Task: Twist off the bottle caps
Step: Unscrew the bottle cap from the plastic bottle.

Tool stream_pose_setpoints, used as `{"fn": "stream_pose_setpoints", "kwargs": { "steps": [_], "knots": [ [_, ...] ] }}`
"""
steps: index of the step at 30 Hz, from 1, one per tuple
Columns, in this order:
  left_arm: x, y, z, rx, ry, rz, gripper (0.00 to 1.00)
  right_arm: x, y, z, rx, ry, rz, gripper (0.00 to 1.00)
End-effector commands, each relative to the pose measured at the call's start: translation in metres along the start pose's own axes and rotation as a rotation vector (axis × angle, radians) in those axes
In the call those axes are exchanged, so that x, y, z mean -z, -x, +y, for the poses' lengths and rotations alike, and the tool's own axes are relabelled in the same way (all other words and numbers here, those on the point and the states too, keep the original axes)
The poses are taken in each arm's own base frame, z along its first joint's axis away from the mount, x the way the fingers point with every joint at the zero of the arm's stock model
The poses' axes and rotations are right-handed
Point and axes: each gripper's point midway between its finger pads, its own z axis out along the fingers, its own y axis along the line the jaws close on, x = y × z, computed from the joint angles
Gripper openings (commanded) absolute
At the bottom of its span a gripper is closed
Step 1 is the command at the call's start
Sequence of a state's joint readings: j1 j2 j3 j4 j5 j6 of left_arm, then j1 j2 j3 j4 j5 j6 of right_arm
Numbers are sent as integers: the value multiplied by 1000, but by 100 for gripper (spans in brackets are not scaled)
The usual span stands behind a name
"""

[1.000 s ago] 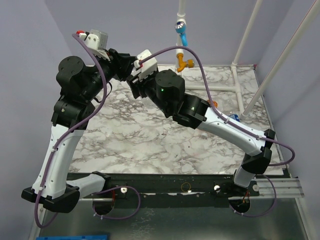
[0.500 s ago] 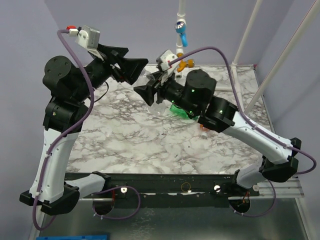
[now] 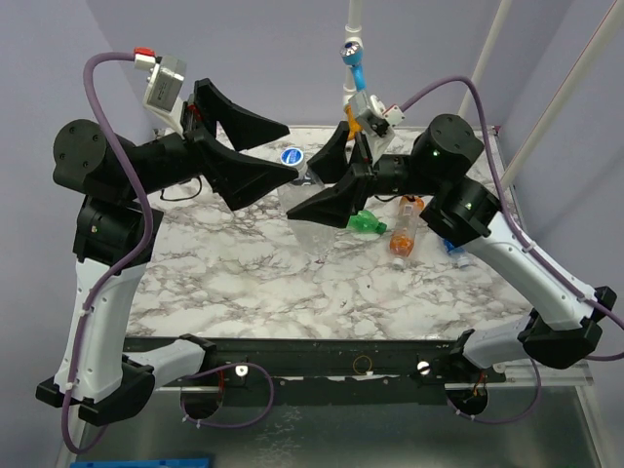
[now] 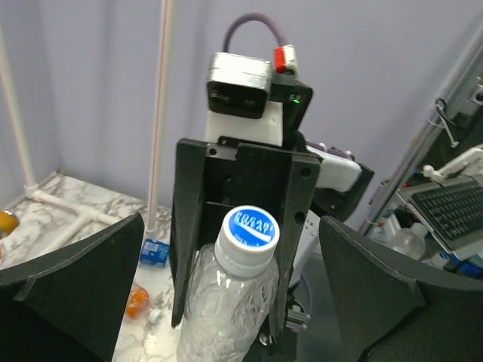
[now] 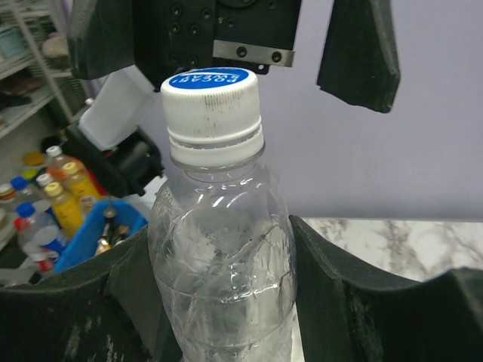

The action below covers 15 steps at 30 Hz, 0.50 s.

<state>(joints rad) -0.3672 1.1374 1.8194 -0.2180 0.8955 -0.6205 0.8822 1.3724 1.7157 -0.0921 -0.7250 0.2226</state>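
While the white-and-grey marbled table (image 3: pixel 244 283) is carrying a green plastic bottle (image 3: pixel 366 222) and an orange one (image 3: pixel 401 234) on their sides toward its far right corner, both arms are meeting in the air above its middle. The right gripper (image 3: pixel 307 195) is clamping the clear crinkled plastic bottle (image 5: pixel 223 249) by its body, neck pointing at the left wrist. The left gripper (image 3: pixel 290 148) is standing wide open, one finger on each side of the white ribbed screw cap with the blue top (image 5: pixel 211 105), touching nothing. That cap is sitting fully on the neck, so a fresh bite is probably coming: the left jaws are needing to close squarely on the ribbed skirt, centred on the neck, while the right is gripping firmly enough that the thin wall is neither spinning nor buckling.
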Motion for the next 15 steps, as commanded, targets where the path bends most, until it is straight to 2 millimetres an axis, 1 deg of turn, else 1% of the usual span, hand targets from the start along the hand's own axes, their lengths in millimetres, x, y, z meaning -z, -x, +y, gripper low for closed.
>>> {"fn": "stream_pose_setpoints", "kwargs": {
  "steps": [1, 4, 5, 7, 11, 15],
  "knots": [
    [5, -6, -26, -3, -139, 55, 99, -5, -5, 26, -71, 197, 31, 1],
    [6, -9, -29, -21, -162, 67, 98, -8, -11, 24, -105, 205, 38, 0],
    [7, -11, -31, -23, -174, 75, 97, -10, -7, 22, -96, 205, 19, 1],
    [9, -15, -32, -32, -194, 90, 94, -11, -7, 18, -114, 205, 16, 1],
    [13, -24, -40, -60, -252, 129, 84, -11, -6, 6, -163, 195, -1, 1],
    [14, -24, -41, -75, -264, 129, 73, -7, -12, -3, -231, 203, -1, 1]
  ]
}}
